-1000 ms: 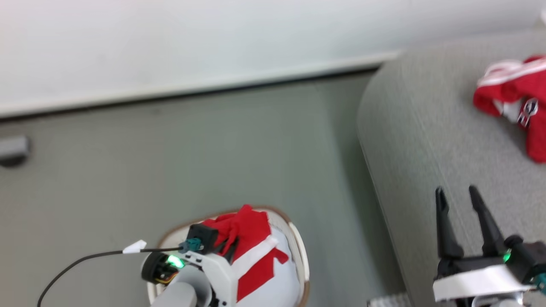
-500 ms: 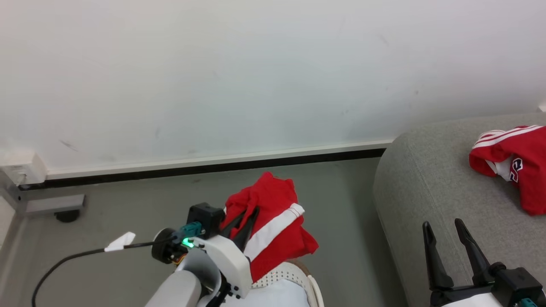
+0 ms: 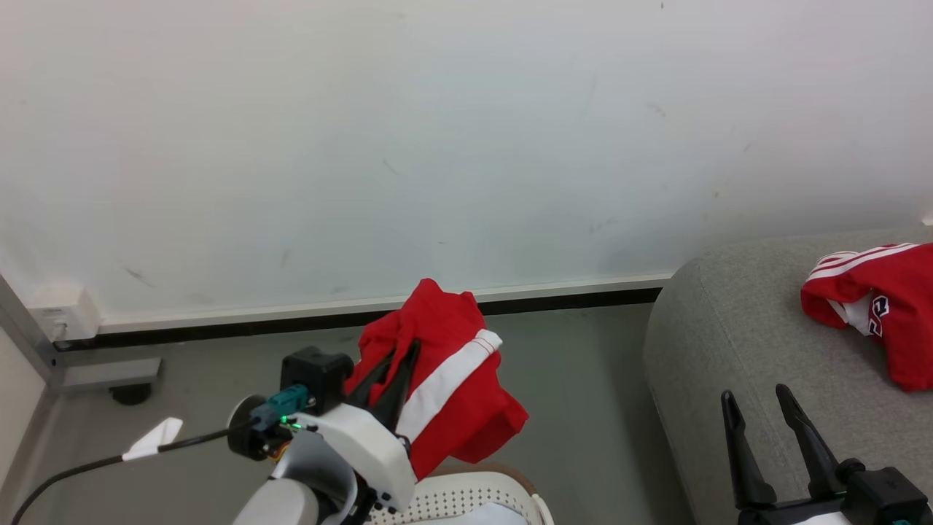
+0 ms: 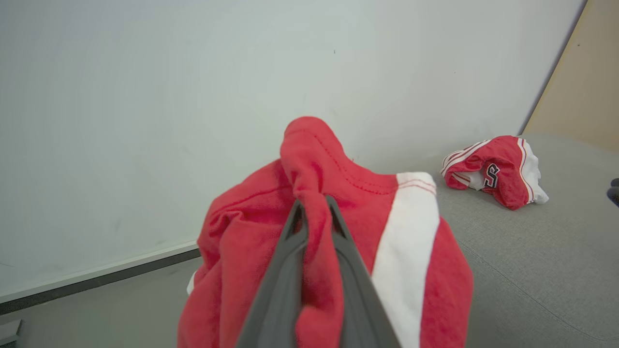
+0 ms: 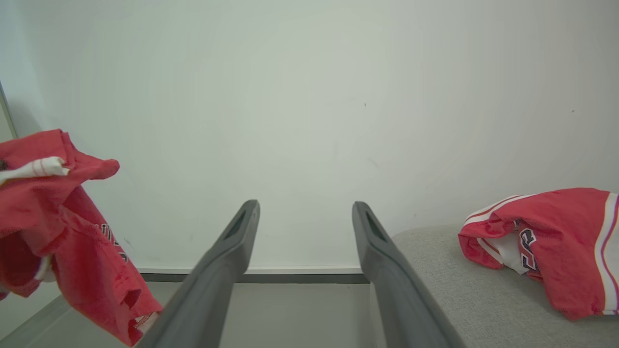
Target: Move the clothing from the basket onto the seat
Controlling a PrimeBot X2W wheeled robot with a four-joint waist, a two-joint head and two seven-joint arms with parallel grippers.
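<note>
Hanging pinched in the left end effector [image 4: 313, 208] above the basket [image 3: 452, 503], the red garment [image 3: 466, 408] lies left of the seat [image 3: 729, 350], whose rounded edge the spread right end effector [image 3: 755, 397] is nearer.

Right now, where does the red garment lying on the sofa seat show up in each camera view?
Head view: logo garment at the right edge, just below mid-height, on the seat.
Left wrist view: it lies right of centre, mid-height.
Right wrist view: it sits at the right edge, lower half.
Shared landmark: the striped garment in the left gripper, always left of it.
</note>
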